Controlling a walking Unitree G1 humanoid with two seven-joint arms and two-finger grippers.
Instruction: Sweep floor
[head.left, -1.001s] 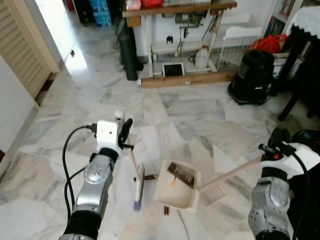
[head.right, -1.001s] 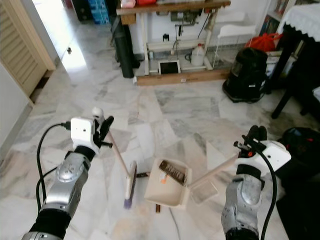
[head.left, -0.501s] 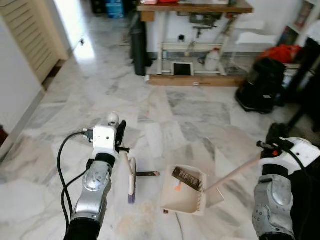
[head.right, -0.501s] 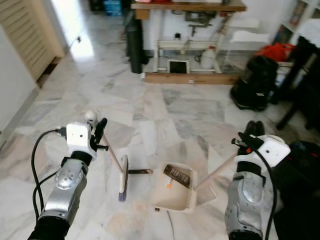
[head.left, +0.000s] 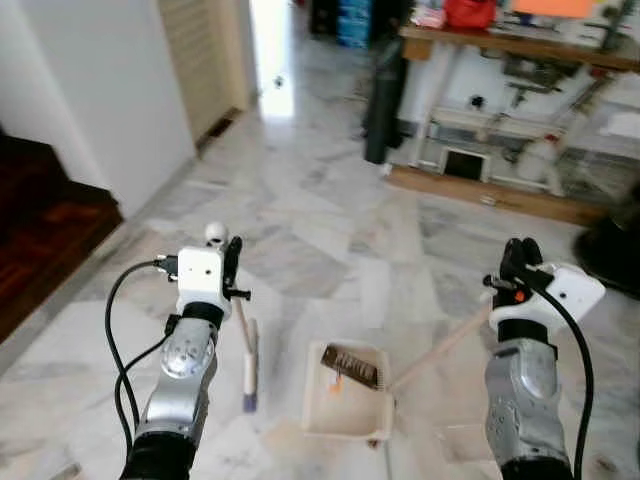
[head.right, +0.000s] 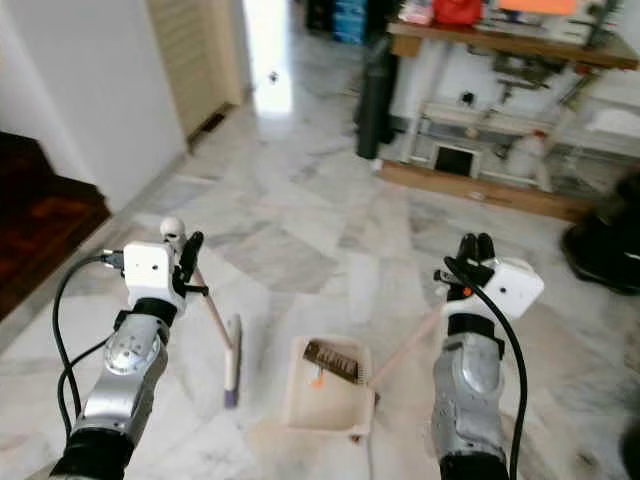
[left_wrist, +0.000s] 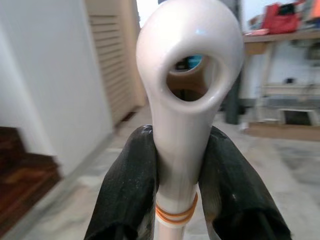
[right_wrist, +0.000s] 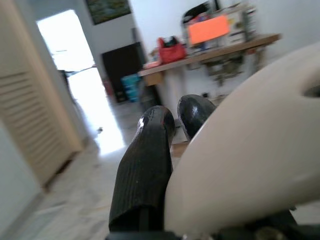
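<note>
The robot is turning and moving across the marble floor (head.left: 330, 230), a broom in one arm and a dustpan in the other. The left tool (head.left: 232, 262) is clenching the white looped top of the broom handle (left_wrist: 186, 75); in the left wrist view its two black fingers (left_wrist: 131, 190) are pressing against the handle on both sides, just above an orange band. The broom (head.left: 247, 352) is slanting down and toward the right from that grip, its head (head.left: 249, 372) resting on the floor with purple bristle tips at the near end. Just to the right of it, apart from the bristles, the cream dustpan (head.left: 344, 403) is moving along with the robot with a dark brown piece and a small orange scrap inside. Its long pale handle (head.left: 440, 345) is rising to the right, up to the right tool (head.left: 516, 258), which is grasping the handle's end, the fingers closed beside the white knob in the right wrist view.

This looks like the carrying stage, with some debris already in the pan. The next move, as I judge it, calls for turning further left with the broom while the right arm is keeping the loaded pan level so nothing slips out.
</note>
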